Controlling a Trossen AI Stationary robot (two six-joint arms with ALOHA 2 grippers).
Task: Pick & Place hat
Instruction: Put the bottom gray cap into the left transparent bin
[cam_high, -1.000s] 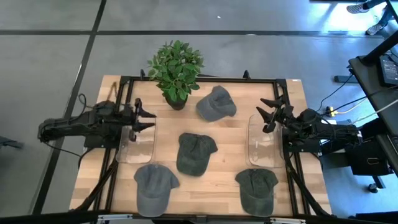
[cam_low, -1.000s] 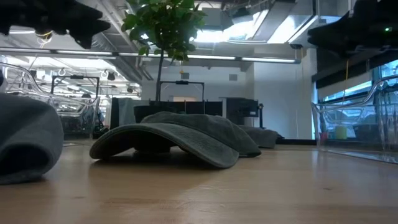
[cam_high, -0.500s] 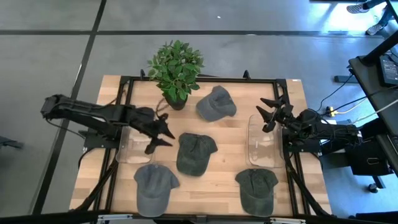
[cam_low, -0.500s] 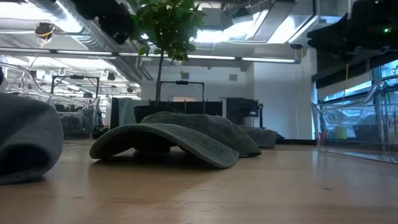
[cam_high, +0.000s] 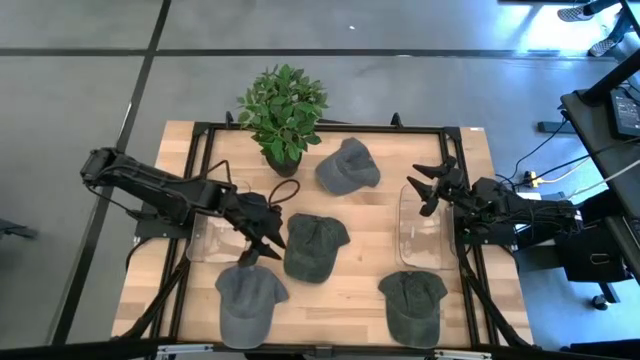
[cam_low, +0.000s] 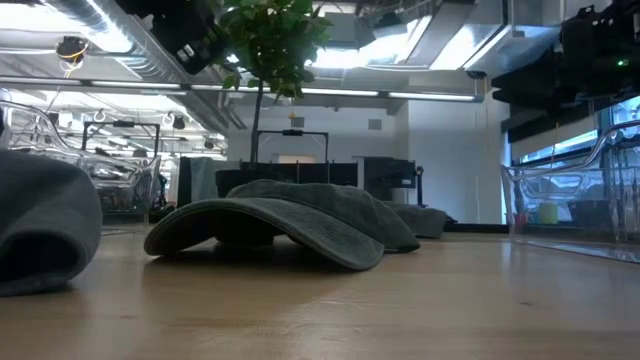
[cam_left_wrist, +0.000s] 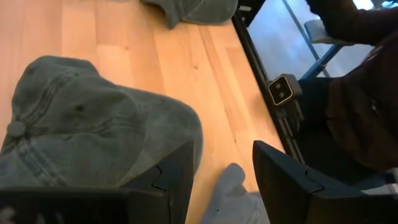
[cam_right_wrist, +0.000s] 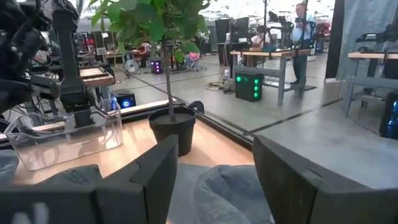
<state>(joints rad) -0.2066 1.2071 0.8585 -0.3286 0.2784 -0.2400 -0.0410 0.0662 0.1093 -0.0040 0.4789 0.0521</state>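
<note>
Four hats lie on the table: one at twelve o'clock (cam_high: 347, 166), one in the middle (cam_high: 314, 246), one at seven (cam_high: 247, 304), one at five (cam_high: 413, 304). Two clear bins (cam_high: 217, 236) (cam_high: 425, 228). One plant (cam_high: 284, 112). Two arms.

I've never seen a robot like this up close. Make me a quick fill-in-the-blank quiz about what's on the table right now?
The table holds ____ hats.
The potted plant stands at the table's ____ edge.
The ____ gripper reaches between two hats, empty.
The right gripper waits over a clear ____.

Missing words: four; far; left; bin
</note>
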